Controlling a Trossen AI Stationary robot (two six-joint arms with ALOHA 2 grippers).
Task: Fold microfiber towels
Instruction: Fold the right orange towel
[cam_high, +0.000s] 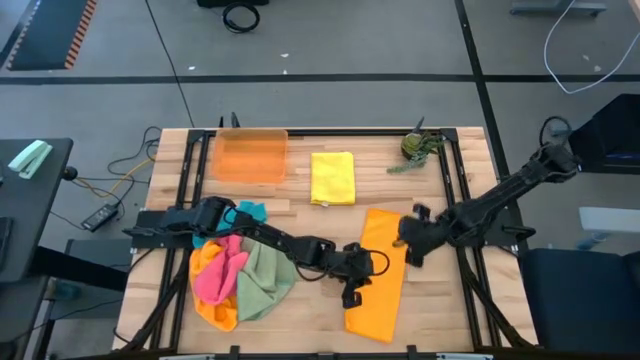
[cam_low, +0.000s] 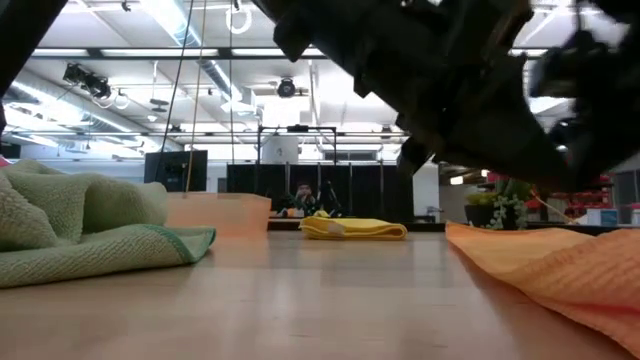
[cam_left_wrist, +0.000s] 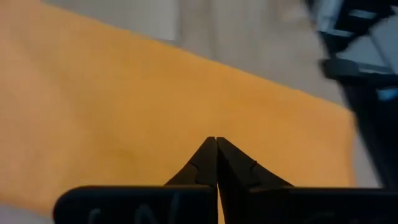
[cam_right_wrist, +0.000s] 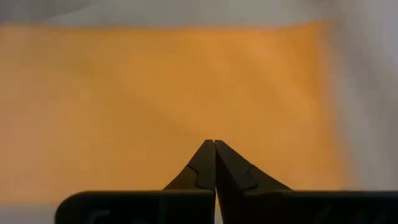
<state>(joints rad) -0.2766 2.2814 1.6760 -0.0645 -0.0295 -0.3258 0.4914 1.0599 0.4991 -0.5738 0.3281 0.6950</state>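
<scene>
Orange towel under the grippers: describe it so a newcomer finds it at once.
Start at the wooden table and look at its right half, between the two dark arms. The orange towel lies there as a long flat strip. The other orange cloth is crumpled in the pile to the left, and the yellow towel is folded.

a translucent orange tray (cam_high: 250, 156) sits at the upper left of the wooden table (cam_high: 300, 310). a small green plant (cam_high: 418, 148) lies at the upper right. cables (cam_high: 105, 190) trail on the floor at left.
</scene>
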